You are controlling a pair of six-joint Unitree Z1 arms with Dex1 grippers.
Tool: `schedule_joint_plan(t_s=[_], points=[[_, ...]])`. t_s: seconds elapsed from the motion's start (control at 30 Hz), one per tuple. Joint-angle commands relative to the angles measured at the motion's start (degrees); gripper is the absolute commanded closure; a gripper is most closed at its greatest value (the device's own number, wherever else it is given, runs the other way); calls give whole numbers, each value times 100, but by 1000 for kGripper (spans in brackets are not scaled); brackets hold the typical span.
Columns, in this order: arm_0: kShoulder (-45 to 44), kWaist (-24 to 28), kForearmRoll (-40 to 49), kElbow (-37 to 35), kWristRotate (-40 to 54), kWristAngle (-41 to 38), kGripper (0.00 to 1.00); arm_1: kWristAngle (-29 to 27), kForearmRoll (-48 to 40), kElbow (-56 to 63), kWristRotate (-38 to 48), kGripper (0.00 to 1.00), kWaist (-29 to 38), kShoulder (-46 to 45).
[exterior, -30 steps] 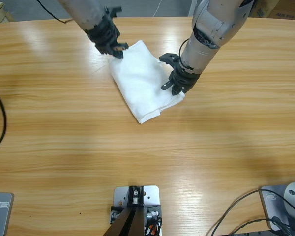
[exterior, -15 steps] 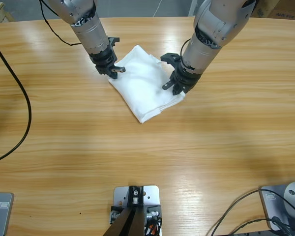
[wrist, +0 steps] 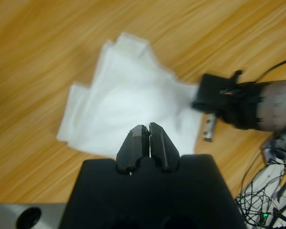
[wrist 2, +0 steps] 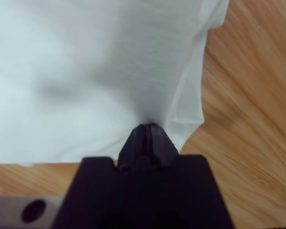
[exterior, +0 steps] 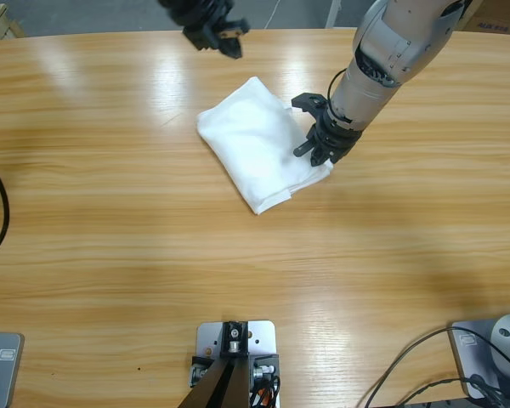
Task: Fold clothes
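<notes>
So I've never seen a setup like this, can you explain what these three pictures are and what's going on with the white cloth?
Two robot arms work at a wooden table. One picture looks down from above; the other two come from cameras on each arm's wrist, looking along its black jaws. A folded white T-shirt lies on the table. The right gripper sits at the shirt's edge, jaws closed and pressing into the cloth; whether it pinches any is unclear. The left gripper is raised near the far edge, jaws closed on nothing.

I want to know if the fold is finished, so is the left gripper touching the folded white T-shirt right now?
Apart. In the high view the left gripper sits near the table's far edge, with bare wood between it and the folded T-shirt. Its wrist view shows its jaws shut, holding nothing.
</notes>
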Motion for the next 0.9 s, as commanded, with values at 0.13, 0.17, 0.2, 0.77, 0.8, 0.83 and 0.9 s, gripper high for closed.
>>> schedule_joint_plan(t_s=[0.13,0.17,0.2,0.77,0.8,0.83,0.9], points=[[1047,-208,316,-682,-9,-32,1000,41,61,9,156,1000,383,-225],[1159,-208,316,-770,47,-45,1000,34,224,-120,132,1000,383,-221],[1268,-208,316,-889,31,-45,1000,-7,319,-197,98,1000,383,-230],[3167,-296,1335,-3537,-1219,644,1000,28,418,-27,58,1000,383,-719],[3186,-296,1335,-3665,-1292,664,1000,28,418,-6,58,1000,383,-724],[3167,-294,1351,-3806,-1314,697,1000,27,423,19,51,1000,383,-750],[3030,-254,1529,-4423,-1305,709,1000,-5,427,49,30,1000,383,-830]])
